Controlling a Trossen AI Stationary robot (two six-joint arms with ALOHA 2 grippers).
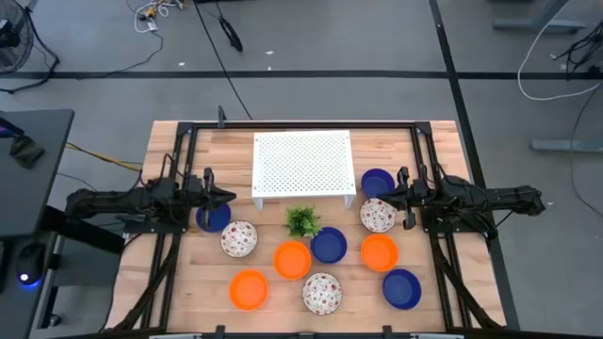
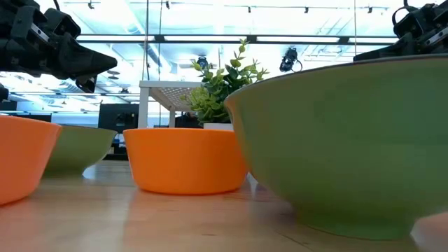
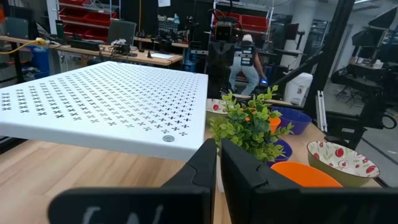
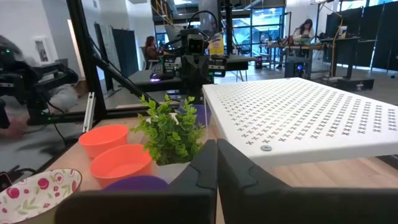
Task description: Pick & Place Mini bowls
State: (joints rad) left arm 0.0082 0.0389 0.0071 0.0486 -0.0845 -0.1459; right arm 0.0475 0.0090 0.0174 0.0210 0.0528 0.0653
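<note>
Ten mini bowls sit on the wooden table in the high view. The blue ones (image 1: 328, 245) (image 1: 401, 288) (image 1: 377, 182) (image 1: 213, 218), the orange ones (image 1: 292, 260) (image 1: 379, 252) (image 1: 249, 290) and the white speckled ones (image 1: 238, 239) (image 1: 321, 293) (image 1: 377, 215) all rest upright on their bases. My left gripper (image 1: 224, 198) (image 3: 217, 152) is shut, hovering over the far rim of the leftmost blue bowl. My right gripper (image 1: 384, 196) (image 4: 216, 149) is shut too, above the gap between a blue and a speckled bowl. Each points toward the table's middle.
A white perforated rack (image 1: 303, 168) stands on legs at the far middle of the table. A small green plant (image 1: 302, 221) stands just in front of it. Black frame rails (image 1: 179, 151) run along both sides. In the low view an orange bowl (image 2: 185, 159) and a large close bowl (image 2: 336, 140) fill the foreground.
</note>
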